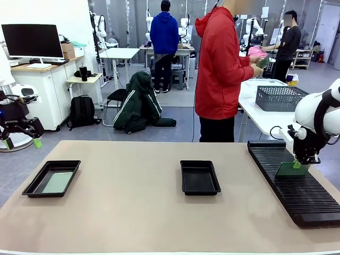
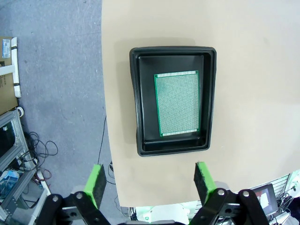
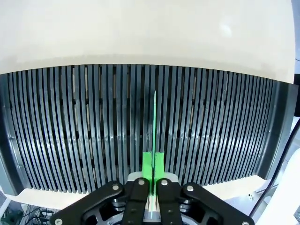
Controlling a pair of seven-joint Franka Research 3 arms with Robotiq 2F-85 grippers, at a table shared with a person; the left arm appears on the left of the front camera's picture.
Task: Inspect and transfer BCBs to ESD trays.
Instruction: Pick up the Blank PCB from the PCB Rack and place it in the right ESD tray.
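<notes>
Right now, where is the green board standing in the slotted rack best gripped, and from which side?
By its free upper edge, from straight above, clamping the two flat faces. The BCB stands on edge in the rack, ribs close on both sides, so only the top is clear. The right gripper is shut on it that way.

- No word, brand or number can be read with certainty.
- Left gripper (image 1: pixel 22 140) — a pale line of print on its body, too small.
- Cardboard box (image 2: pixel 5 61), far left above the claw — its label is blurred.
</notes>
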